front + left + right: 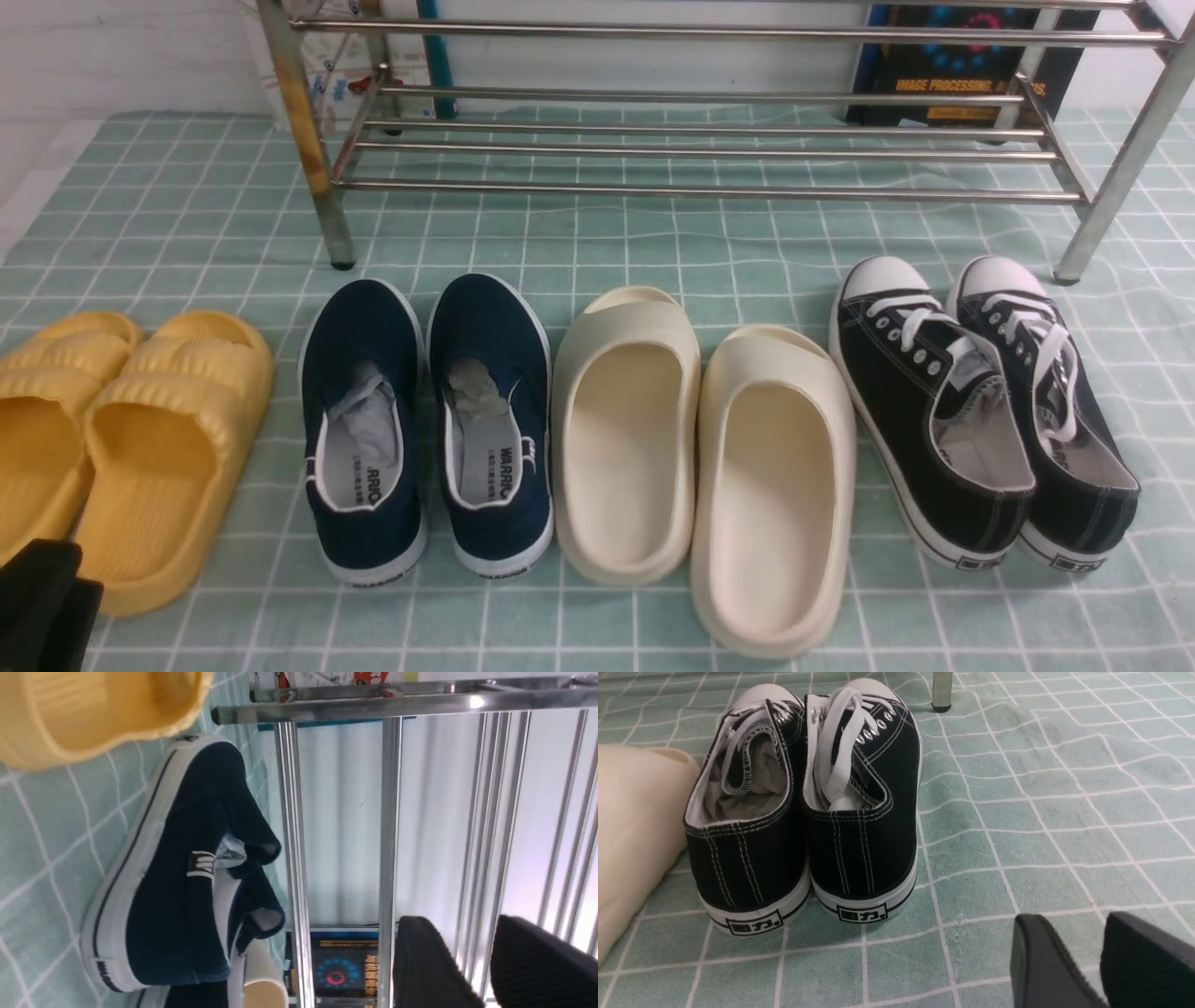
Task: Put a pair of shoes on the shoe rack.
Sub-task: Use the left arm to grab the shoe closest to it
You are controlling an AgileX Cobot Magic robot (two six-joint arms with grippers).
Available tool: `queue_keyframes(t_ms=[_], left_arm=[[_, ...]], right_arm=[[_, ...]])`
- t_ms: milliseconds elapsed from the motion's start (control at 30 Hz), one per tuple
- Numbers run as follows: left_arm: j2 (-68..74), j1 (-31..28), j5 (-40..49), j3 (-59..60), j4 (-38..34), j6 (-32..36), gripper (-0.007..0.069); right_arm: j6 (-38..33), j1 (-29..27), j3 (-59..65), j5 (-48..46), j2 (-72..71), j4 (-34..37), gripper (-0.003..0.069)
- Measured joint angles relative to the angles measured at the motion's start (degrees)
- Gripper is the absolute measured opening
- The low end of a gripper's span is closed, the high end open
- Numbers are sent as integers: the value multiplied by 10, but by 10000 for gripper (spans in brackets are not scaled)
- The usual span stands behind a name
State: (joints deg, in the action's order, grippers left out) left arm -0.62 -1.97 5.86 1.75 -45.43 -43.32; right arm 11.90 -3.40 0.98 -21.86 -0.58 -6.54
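Note:
The pair of navy slip-on shoes stands side by side on the green checked cloth, the left shoe (364, 429) and the right shoe (495, 420), heels toward me and toes toward the shoe rack (709, 191). The silver rack stands at the back with nothing on its bars. In the left wrist view, my left gripper (460, 921) is open and empty, off to the side of the navy shoes (173, 882), with the rack's bars (387, 812) behind. My right gripper (1069, 919) is open and empty above bare cloth.
Yellow slides (140, 439) lie at the far left, cream slides (700, 448) in the middle and black lace-up sneakers (980, 401) at the right, close to my right gripper in the right wrist view (864, 812). A black part of my left arm (42, 602) shows bottom left. A dark book (952, 75) leans behind the rack.

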Motion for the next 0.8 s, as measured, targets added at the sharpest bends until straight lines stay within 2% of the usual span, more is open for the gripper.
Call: queue_keyframes(t_ms=[333,433,533,567,633,733,800], left_arm=[[0,0,-7,0,-11,19,238],[0,0,16,-11,-11,51,237],[0,0,88,-94,20,144,202],[0,0,98,-106,23,150,197],[23,0,154,-181,79,205,130],[114,0,266,-294,194,229,8],[191,0,351,-362,268,234,-13]], right_arm=[[0,0,0,0,0,0,239],[0,0,0,0,0,0,239],[0,0,0,0,0,0,239],[0,0,0,0,0,0,239],[0,0,0,0,0,0,239],[0,0,0,0,0,0,239],[0,0,0,0,0,0,239]])
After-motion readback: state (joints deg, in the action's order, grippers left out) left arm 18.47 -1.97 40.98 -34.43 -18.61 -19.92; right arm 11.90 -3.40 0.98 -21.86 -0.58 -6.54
